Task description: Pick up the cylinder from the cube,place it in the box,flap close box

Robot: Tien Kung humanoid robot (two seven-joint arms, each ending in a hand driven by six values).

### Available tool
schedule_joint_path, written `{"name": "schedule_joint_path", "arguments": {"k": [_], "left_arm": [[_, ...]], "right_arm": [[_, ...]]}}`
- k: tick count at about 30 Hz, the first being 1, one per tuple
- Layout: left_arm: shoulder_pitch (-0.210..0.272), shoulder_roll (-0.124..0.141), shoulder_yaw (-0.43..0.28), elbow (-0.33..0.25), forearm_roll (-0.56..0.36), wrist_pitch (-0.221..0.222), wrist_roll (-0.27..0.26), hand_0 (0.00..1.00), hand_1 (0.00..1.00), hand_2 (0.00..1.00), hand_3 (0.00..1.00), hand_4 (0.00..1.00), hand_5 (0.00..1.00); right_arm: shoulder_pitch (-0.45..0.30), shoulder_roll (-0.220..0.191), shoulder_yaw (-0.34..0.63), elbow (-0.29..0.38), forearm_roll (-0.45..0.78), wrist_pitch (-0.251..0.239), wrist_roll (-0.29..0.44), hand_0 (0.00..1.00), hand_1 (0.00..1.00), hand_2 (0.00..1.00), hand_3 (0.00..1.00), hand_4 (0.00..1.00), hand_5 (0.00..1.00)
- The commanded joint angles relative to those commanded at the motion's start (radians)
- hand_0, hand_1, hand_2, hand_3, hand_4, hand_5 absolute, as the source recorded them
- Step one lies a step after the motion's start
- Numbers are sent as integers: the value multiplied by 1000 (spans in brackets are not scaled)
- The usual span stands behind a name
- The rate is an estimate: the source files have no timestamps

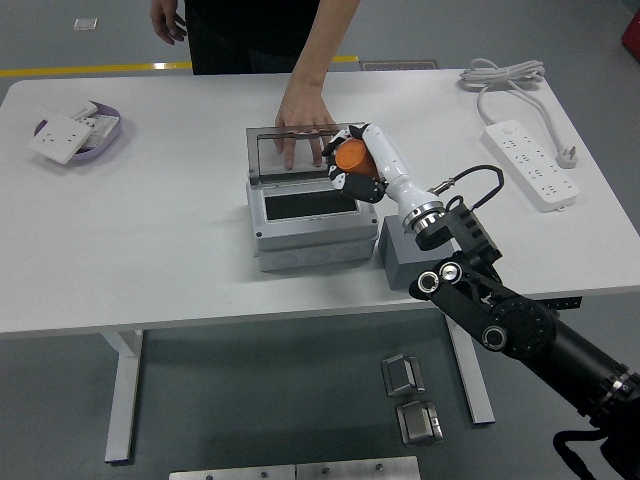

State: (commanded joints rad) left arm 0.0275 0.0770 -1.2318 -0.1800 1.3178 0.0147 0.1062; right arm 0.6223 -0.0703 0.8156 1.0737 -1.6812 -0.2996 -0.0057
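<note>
Cylinder [350, 157] | gripped in right robot hand [352, 163] | above open box [308, 218]

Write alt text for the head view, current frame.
The robot's right hand holds an orange cylinder over the open grey box on a white table, while a person's hand steadies the box's raised lid. A grey cube sits right of the box; the left arm is out of view.
</note>
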Motion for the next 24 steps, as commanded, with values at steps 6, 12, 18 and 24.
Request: {"name": "schedule_joint_path", "arguments": {"k": [6,12,18,24], "left_arm": [[1,4,5,0,-4,-1,1,583,617,570,607,655,284],[-2,9,6,0,-5,-4,1,583,616,570,607,655,283],[-5,10,7,0,-4,-6,1,583,616,570,606,654,281],[-6,12,5,0,0,-5,3,583,615,568,607,655,281]], "right_arm": [[66,23,-71,-21,-194,61,-121,2,118,344,243,2,2],[111,47,-170,-52,-348,84,-161,2,77,329,232,2,2],[127,69,-217,-80,-470,95,-162,2,77,331,238,2,2],[153,70,-230,-111,-544,117,-149,64,194,388,352,68,2]]}}
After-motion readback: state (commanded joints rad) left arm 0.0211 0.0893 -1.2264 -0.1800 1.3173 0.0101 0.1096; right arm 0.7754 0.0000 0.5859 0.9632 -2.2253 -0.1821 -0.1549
